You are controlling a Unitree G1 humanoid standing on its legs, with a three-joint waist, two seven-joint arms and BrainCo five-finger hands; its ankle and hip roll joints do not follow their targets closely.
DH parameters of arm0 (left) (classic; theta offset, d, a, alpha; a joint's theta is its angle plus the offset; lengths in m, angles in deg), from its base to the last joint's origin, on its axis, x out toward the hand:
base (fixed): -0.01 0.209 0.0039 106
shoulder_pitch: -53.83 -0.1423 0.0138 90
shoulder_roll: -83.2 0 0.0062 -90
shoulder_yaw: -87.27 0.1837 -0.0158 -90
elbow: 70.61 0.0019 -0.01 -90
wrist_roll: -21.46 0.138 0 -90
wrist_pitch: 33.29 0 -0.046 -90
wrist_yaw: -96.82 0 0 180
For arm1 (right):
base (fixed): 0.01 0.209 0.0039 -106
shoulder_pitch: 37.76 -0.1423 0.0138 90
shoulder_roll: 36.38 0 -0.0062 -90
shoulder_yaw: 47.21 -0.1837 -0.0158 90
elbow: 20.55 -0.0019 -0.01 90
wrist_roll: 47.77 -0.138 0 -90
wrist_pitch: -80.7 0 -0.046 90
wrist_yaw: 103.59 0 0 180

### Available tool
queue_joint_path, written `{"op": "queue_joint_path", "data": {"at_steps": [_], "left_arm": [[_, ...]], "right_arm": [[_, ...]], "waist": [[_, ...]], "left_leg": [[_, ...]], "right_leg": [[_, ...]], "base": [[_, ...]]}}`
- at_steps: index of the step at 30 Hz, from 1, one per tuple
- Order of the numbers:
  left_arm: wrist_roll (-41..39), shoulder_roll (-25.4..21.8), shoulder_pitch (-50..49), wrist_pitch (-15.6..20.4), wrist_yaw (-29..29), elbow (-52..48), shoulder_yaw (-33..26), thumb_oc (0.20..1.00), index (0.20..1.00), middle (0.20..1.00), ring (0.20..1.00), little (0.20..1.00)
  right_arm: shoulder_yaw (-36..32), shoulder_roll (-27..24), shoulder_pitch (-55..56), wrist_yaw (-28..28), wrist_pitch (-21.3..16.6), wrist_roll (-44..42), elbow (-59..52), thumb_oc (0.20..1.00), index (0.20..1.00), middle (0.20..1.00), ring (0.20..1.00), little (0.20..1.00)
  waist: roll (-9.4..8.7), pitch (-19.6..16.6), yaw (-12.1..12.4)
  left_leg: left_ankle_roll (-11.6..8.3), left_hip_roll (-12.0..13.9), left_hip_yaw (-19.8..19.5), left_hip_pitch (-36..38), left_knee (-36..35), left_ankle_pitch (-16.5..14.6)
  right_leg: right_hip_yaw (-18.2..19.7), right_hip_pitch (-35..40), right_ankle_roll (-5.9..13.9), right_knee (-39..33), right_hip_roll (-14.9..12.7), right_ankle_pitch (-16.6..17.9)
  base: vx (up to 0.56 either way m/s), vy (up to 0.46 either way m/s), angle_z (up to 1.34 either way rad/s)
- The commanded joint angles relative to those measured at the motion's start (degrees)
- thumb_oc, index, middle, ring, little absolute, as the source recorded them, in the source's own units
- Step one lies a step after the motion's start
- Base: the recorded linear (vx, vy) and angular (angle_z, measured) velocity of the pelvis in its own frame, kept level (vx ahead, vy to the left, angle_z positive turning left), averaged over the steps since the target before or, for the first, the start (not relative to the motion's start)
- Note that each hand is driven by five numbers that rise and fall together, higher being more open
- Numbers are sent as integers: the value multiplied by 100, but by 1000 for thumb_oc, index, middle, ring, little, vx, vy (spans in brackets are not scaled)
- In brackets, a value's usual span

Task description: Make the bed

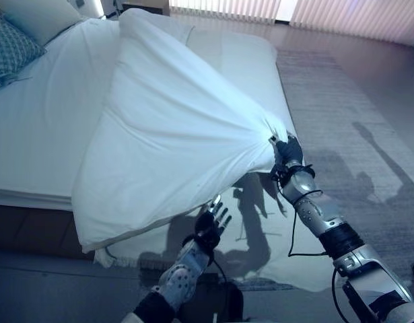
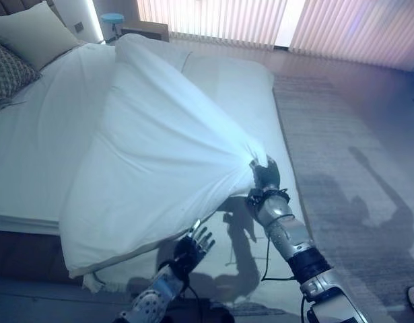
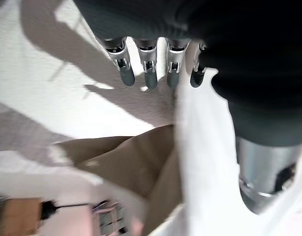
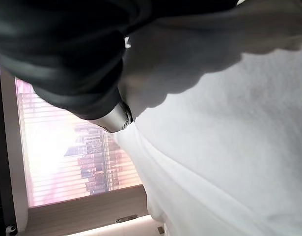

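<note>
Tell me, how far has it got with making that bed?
Early on. Done: the pillows sit at the head of the bed. In hand: the right hand grips a bunched corner of the white duvet, lifted off the mattress; the left hand is open below its edge. Left: spread the duvet flat and straighten it; part hangs over the bedside.

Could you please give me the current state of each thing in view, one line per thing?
duvet: lifted, bunched at one corner, stretched taut over the bed, lower edge hanging off the side.
right hand: shut on the duvet's bunched corner.
left hand: open, fingers straight, just below the duvet's hanging edge.
bed: unmade, sheet exposed.
patterned pillow: lying at the head end.
blinds: closed.
</note>
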Motion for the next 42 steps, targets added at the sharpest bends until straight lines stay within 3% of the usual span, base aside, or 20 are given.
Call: {"op": "queue_joint_path", "data": {"at_steps": [1, 8, 12, 20, 30, 42], "left_arm": [[-298, 179, -28, -210, 447, -349, 547, 1000, 1000, 1000, 1000, 1000], [-366, 208, 233, -206, 440, 17, 633, 1000, 1000, 1000, 1000, 1000], [-106, 612, 1041, 14, 167, 992, 55, 1000, 1000, 1000, 1000, 1000], [364, 906, 2043, 175, -193, 2063, -700, 1000, 1000, 1000, 1000, 1000], [560, 1086, 2557, 208, -358, 2753, -1282, 1000, 1000, 1000, 1000, 1000], [369, 1336, 2948, 430, -554, 3179, -1937, 1000, 1000, 1000, 1000, 1000]], "right_arm": [[-792, -758, -721, 194, -997, 289, -117, 200, 200, 200, 200, 200], [-607, -588, -912, 174, -1039, 277, -4, 200, 200, 200, 200, 200], [-515, -415, -791, 137, -1078, 185, -225, 200, 200, 200, 200, 200], [-299, -201, -392, -17, -981, 154, -692, 200, 200, 200, 200, 200], [-181, -86, -6, -257, -871, 153, -1185, 200, 200, 200, 200, 200], [-349, 160, 360, -302, -1111, 70, -1790, 200, 200, 200, 200, 200]], "waist": [[200, -259, -119], [178, -239, -133], [131, -255, -230], [128, -237, -414], [190, -236, -565], [179, -190, -715]], "left_leg": [[19, -199, -16, 142, 6, -503], [13, -192, -36, 152, 6, -514], [-8, -167, -2, 131, 6, -514], [-24, -124, 110, 110, 6, -521], [-11, -100, 354, 184, 6, -586], [-33, -78, 417, 208, 6, -623]], "right_leg": [[58, -56, 199, 42, 216, -111], [28, -60, 193, 67, 216, -139], [58, -110, 193, 90, 216, -152], [160, -213, 197, 123, 239, -149], [374, -287, 196, 174, 288, -170], [460, -292, 207, 125, 319, -158]], "base": [[3, -13, 9], [8, -4, 3], [0, 0, 0], [6, 0, -3], [22, 10, -11], [6, 0, -2]]}}
